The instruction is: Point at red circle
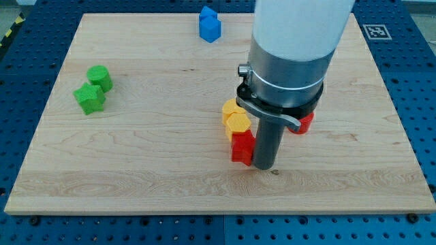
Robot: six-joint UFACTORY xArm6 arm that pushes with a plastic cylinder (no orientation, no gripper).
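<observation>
My tip [263, 166] rests on the wooden board [136, 170] just right of a red block [240, 147] and touches or nearly touches it; that block's shape is angular, not round. A second red block [306, 122] shows only as a small rounded edge to the right of my rod, and the arm hides most of it. It lies up and to the right of my tip. Two yellow blocks [236, 117] sit pressed together just above the first red block.
Two green blocks [93, 88] sit close together at the view's left. Two blue blocks [210, 24] stand close together near the view's top edge. The arm's wide white and grey body [293, 47] covers the board's upper right middle.
</observation>
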